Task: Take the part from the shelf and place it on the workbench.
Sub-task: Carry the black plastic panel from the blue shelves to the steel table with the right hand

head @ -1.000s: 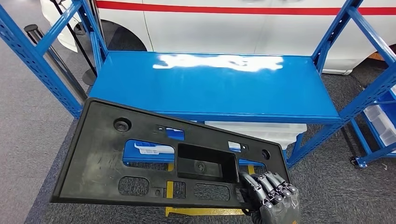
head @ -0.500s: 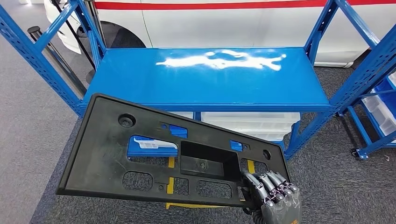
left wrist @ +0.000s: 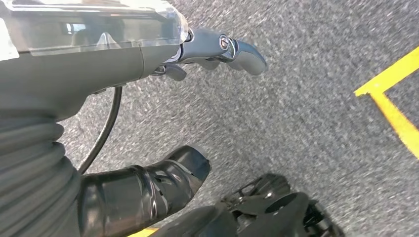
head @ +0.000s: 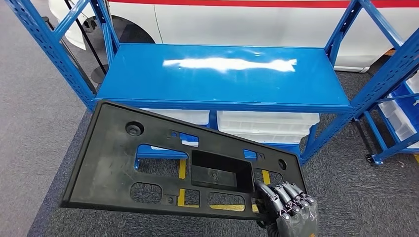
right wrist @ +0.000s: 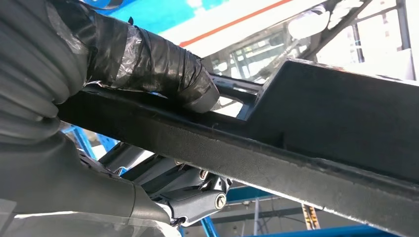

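Note:
A large flat black plastic part (head: 113, 165) with cut-outs and a square recess hangs tilted in front of the blue shelf (head: 222, 81). My right hand (head: 289, 210) grips its near right corner; the right wrist view shows the taped thumb (right wrist: 163, 69) on one face of the part (right wrist: 316, 133) and the fingers under it. My left hand (left wrist: 163, 118) hangs over grey carpet, its fingers apart and holding nothing.
The blue shelf top is bare and glossy, with white plastic bins (head: 269, 126) on the level below. Blue uprights (head: 49, 49) stand at both sides, another blue rack (head: 400, 118) at the right. A white vehicle (head: 247, 19) is behind. Yellow floor tape (head: 225, 207) crosses the carpet.
The whole view has shifted: the shelf now sits slightly higher and farther in the picture, showing more of the lower bins. The part stays in my right hand's grip, unchanged.

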Robot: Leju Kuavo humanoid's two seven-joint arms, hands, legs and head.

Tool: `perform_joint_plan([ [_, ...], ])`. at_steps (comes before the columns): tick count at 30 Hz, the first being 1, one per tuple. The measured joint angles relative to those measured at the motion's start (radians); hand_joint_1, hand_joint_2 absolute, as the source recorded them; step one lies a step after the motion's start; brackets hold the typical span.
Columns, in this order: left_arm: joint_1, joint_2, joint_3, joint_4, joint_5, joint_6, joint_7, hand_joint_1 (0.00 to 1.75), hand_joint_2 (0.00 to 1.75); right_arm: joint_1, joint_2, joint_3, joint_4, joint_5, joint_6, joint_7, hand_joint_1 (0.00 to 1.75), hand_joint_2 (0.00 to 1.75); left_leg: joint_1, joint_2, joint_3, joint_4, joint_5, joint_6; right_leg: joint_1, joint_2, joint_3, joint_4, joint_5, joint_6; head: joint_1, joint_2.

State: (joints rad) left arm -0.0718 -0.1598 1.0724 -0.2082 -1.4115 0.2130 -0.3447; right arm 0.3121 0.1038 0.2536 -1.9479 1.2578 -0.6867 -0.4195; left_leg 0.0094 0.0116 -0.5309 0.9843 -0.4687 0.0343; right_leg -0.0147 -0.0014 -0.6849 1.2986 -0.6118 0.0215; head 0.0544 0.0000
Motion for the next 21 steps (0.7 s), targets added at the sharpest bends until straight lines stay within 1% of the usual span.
perform_joint_plan([
  [1, 0.001, 0.0, 0.001, 0.0, 0.0, 0.0, 0.0, 0.0, 1.75, 0.001, 0.0, -0.002, 0.001, -0.001, 0.0, -0.001, 1.75, 1.75, 0.0, 0.0, -0.007, 0.006, 0.001, -0.001, -0.001, 0.0, 0.025, -0.029, 0.02, 0.0, 0.0, 0.0],
  [2, 0.001, 0.0, 0.001, 0.0, 0.0, 0.001, 0.0, 0.0, 1.75, 0.001, 0.0, -0.005, 0.001, -0.001, 0.0, -0.003, 1.75, 1.75, 0.0, 0.0, -0.012, 0.012, 0.002, -0.002, -0.001, 0.0, 0.066, -0.094, 0.052, -0.002, 0.0, 0.0],
  [3, 0.001, 0.0, 0.002, 0.0, 0.0, 0.001, 0.0, 0.0, 1.75, 0.001, 0.0, -0.006, 0.001, -0.001, 0.0, -0.005, 1.75, 1.75, -0.001, -0.001, -0.016, 0.017, 0.002, -0.005, -0.001, 0.0, 0.109, -0.164, 0.074, -0.005, 0.0, 0.0],
  [4, 0.0, -0.001, 0.002, 0.0, 0.0, 0.002, 0.0, 0.0, 1.75, 0.001, 0.001, -0.007, 0.001, -0.001, 0.0, -0.006, 1.75, 1.75, -0.002, -0.001, -0.021, 0.024, 0.002, -0.009, 0.001, 0.0, 0.14, -0.222, 0.091, -0.009, 0.0, 0.0],
  [5, 0.0, -0.001, 0.003, 0.0, 0.0, 0.002, 0.0, 0.0, 1.75, 0.002, 0.001, -0.007, 0.001, -0.001, 0.0, -0.006, 1.75, 1.75, -0.004, -0.002, -0.026, 0.029, 0.004, -0.013, 0.002, 0.001, 0.155, -0.255, 0.097, -0.013, 0.0, 0.0],
  [6, 0.0, -0.001, 0.003, 0.0, 0.0, 0.002, 0.0, 0.0, 1.75, 0.002, 0.002, -0.008, 0.001, -0.001, 0.0, -0.007, 1.75, 1.75, -0.005, -0.002, -0.031, 0.032, 0.006, -0.019, 0.005, 0.002, 0.155, -0.265, 0.095, -0.017, -0.001, 0.0],
  [7, 0.0, -0.001, 0.004, 0.0, 0.0, 0.002, 0.0, 0.0, 1.75, 0.004, 0.003, -0.009, 0.001, -0.001, 0.0, -0.007, 1.75, 1.75, -0.005, -0.002, -0.033, 0.033, 0.01, -0.025, 0.007, 0.002, 0.151, -0.267, 0.099, -0.022, -0.001, 0.0],
  [8, 0.0, 0.0, 0.004, 0.0, 0.0, 0.002, 0.0, 0.0, 1.75, 0.004, 0.004, -0.01, 0.001, -0.001, 0.0, -0.007, 1.75, 1.75, -0.004, -0.002, -0.036, 0.033, 0.009, -0.03, 0.005, 0.002, 0.148, -0.268, 0.104, -0.029, -0.001, 0.0],
  [9, 0.0, 0.0, 0.004, 0.0, 0.0, 0.003, 0.0, 0.0, 1.75, 0.004, 0.005, -0.011, 0.001, -0.002, 0.0, -0.007, 1.75, 1.75, -0.003, -0.002, -0.04, 0.04, 0.001, -0.036, 0.004, 0.001, 0.145, -0.271, 0.109, -0.037, -0.001, 0.0],
  [10, 0.0, 0.0, 0.004, 0.0, 0.0, 0.003, 0.0, 0.0, 1.75, 0.004, 0.007, -0.012, 0.001, -0.002, 0.0, -0.007, 1.75, 1.75, -0.001, -0.003, -0.049, 0.062, -0.019, -0.041, 0.003, 0.0, 0.142, -0.274, 0.115, -0.045, -0.001, 0.0],
  [11, 0.001, 0.0, 0.004, 0.0, 0.0, 0.003, 0.0, 0.0, 1.75, 0.004, 0.009, -0.012, 0.001, -0.002, 0.0, -0.008, 1.75, 1.75, 0.001, -0.004, -0.067, 0.105, -0.052, -0.045, 0.001, -0.002, 0.137, -0.276, 0.121, -0.052, -0.002, 0.0],
  [13, 0.002, 0.0, 0.004, 0.0, 0.0, 0.003, 0.0, 0.0, 1.75, 0.004, 0.013, -0.013, 0.001, -0.002, 0.0, -0.008, 1.75, 1.75, 0.003, -0.004, -0.114, 0.231, -0.127, -0.052, 0.003, -0.004, 0.124, -0.274, 0.129, -0.058, -0.002, 0.0],
  [14, 0.002, 0.0, 0.004, 0.0, 0.0, 0.003, 0.0, 0.0, 1.75, 0.004, 0.014, -0.014, 0.001, -0.002, 0.0, -0.009, 1.75, 1.75, 0.003, -0.004, -0.131, 0.284, -0.15, -0.054, 0.004, -0.004, 0.117, -0.273, 0.133, -0.059, -0.002, 0.0],
  [15, 0.003, 0.0, 0.004, 0.0, 0.0, 0.003, 0.0, 0.0, 1.75, 0.005, 0.014, -0.014, 0.001, -0.001, 0.0, -0.01, 1.75, 1.75, 0.003, -0.004, -0.133, 0.305, -0.153, -0.054, 0.005, -0.004, 0.111, -0.271, 0.136, -0.059, -0.002, 0.0],
  [16, 0.003, 0.0, 0.004, 0.0, 0.0, 0.003, 0.0, 0.0, 1.75, 0.005, 0.015, -0.015, 0.001, -0.001, 0.0, -0.011, 1.75, 1.75, 0.003, -0.004, -0.116, 0.287, -0.136, -0.053, 0.005, -0.004, 0.107, -0.269, 0.138, -0.058, -0.002, 0.0],
  [17, 0.003, 0.0, 0.004, 0.0, 0.0, 0.003, 0.0, 0.0, 1.75, 0.005, 0.015, -0.016, 0.001, 0.0, 0.0, -0.013, 1.75, 1.75, 0.003, -0.004, -0.079, 0.231, -0.105, -0.05, 0.006, -0.004, 0.105, -0.268, 0.14, -0.057, -0.002, 0.0],
  [18, 0.003, 0.0, 0.004, 0.0, 0.0, 0.003, 0.0, 0.0, 1.75, 0.005, 0.016, -0.017, 0.001, 0.001, 0.0, -0.014, 1.75, 1.75, 0.002, -0.005, -0.037, 0.157, -0.074, -0.045, 0.006, -0.003, 0.104, -0.266, 0.142, -0.055, -0.002, 0.0],
  [19, 0.002, 0.001, 0.004, 0.0, 0.0, 0.003, 0.0, 0.0, 1.75, 0.004, 0.018, -0.018, 0.001, 0.001, 0.0, -0.015, 1.75, 1.75, 0.0, -0.005, 0.001, 0.088, -0.052, -0.039, 0.008, -0.003, 0.103, -0.265, 0.144, -0.052, -0.002, 0.0],
  [20, 0.002, 0.002, 0.004, 0.0, 0.0, 0.003, 0.0, 0.0, 1.75, 0.004, 0.02, -0.019, 0.001, 0.0, 0.0, -0.017, 1.75, 1.75, -0.003, -0.006, 0.025, 0.041, -0.041, -0.035, 0.009, -0.003, 0.1, -0.264, 0.147, -0.047, -0.002, 0.0],
  [21, 0.001, 0.002, 0.004, 0.0, 0.0, 0.003, 0.0, 0.0, 1.75, 0.004, 0.023, -0.021, 0.001, -0.002, 0.0, -0.02, 1.75, 1.75, -0.005, -0.007, 0.033, 0.019, -0.039, -0.032, 0.009, -0.003, 0.097, -0.264, 0.151, -0.042, -0.002, 0.0],
])
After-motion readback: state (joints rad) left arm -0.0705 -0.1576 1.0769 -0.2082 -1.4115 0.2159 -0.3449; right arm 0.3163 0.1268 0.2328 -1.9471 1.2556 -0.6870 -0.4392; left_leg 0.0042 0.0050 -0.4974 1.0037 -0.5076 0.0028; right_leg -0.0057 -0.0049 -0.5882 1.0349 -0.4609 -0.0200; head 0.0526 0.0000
